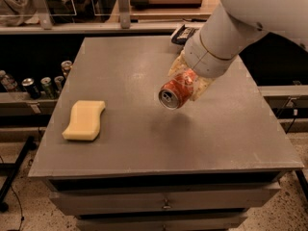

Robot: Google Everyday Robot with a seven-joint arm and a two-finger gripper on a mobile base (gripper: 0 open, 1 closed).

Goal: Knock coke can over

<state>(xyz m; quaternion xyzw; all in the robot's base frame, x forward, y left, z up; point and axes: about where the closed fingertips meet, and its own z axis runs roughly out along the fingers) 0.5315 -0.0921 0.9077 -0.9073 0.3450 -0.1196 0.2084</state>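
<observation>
My arm [250, 18] is smooth, white and rounded. Its gripper [182, 86], over the table [144, 143] middle, has pale tan fingers [175, 67].
</observation>
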